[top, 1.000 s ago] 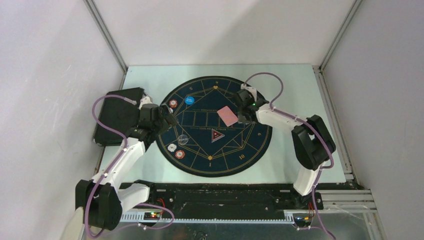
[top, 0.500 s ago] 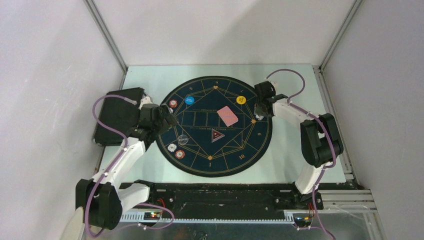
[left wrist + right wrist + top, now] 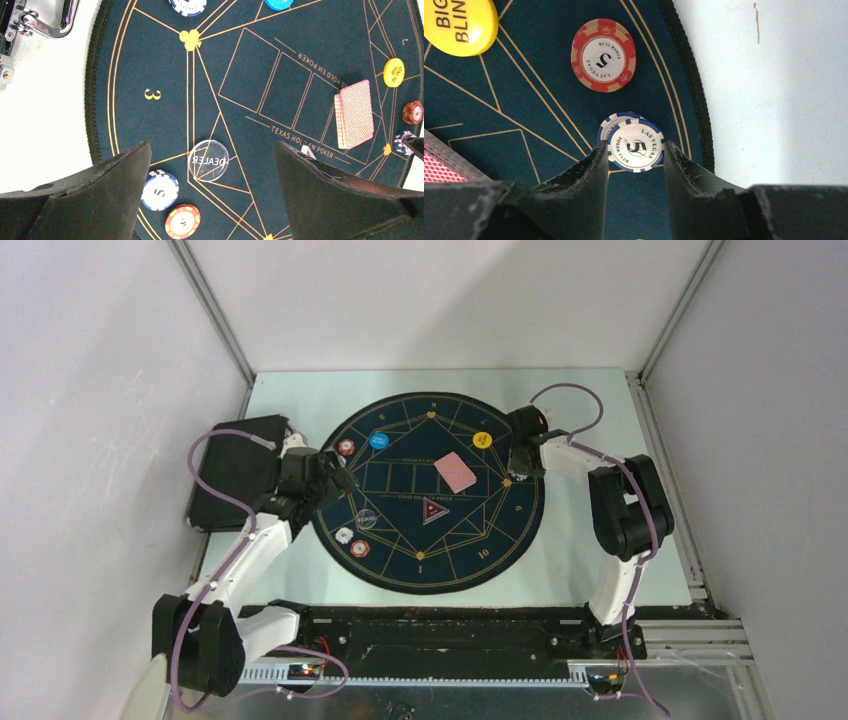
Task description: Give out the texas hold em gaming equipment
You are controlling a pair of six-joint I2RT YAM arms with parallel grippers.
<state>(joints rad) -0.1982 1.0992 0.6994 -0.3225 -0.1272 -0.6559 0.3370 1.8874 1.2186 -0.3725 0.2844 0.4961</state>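
My right gripper (image 3: 636, 150) is low at the right rim of the dark round mat (image 3: 430, 565). Its fingers press both sides of a blue-white "5" chip (image 3: 634, 136), which lies on a second, offset chip. A red-white chip (image 3: 603, 55) and the yellow "big blind" chip (image 3: 459, 20) lie just beyond. My left gripper (image 3: 212, 147) is open and empty above the clear dealer button (image 3: 208, 160), with a blue-white chip (image 3: 159, 190) and a red chip (image 3: 182, 221) near its left finger. The pink-backed cards (image 3: 458, 472) and the red triangular token (image 3: 433, 510) lie mid-mat.
The black case (image 3: 235, 470) lies left of the mat, beside my left arm; its metal latch (image 3: 45, 22) shows in the left wrist view. A blue chip (image 3: 378, 440) and a red-white chip (image 3: 346, 448) sit at the mat's far left. Frame posts stand at the back corners.
My right arm swung from beside the cards out to the mat's right rim, uncovering the yellow chip, then settled there. My left arm has barely moved.
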